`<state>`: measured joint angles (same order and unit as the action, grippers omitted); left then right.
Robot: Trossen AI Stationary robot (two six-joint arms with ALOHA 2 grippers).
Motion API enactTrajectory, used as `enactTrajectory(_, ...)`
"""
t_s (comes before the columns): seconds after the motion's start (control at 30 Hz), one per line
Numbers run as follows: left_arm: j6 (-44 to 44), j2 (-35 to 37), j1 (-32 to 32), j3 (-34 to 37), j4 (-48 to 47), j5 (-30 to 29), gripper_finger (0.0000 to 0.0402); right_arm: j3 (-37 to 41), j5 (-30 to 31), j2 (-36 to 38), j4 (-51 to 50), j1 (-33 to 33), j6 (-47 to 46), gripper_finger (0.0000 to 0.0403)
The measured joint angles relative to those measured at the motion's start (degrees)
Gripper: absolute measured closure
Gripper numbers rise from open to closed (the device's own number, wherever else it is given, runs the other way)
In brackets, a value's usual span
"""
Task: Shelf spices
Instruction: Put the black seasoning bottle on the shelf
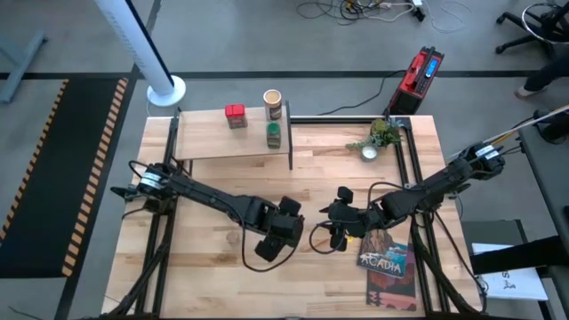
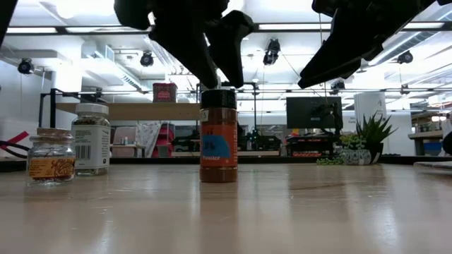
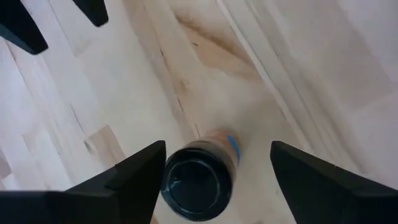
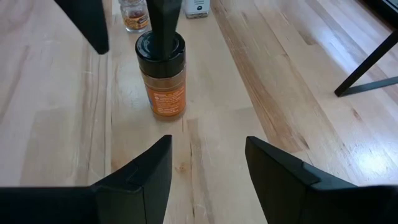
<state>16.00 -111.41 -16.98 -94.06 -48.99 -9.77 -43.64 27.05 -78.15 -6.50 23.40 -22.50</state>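
Plainly, dark-capped brown jar holds orange-brown powder.

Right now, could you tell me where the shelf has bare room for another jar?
The shelf's left half is bare, from its edge to the red tin. Its right end is crowded: canister and green-lidded jar stand close together. Left claw over the brown jar, right claw nearby.

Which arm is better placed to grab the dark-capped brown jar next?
Left. The left gripper hangs open directly over the dark-capped brown jar, straddling its cap; the right gripper, also open, sits farther off.
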Motion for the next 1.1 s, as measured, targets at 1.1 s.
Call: enactTrajectory(1.1, -15.64, -2.81, 4.73, -0.04, 0.46, 9.3, 0.0102, 0.0, -0.02, 0.0, -0.04, 0.0, 0.48, 0.0222)
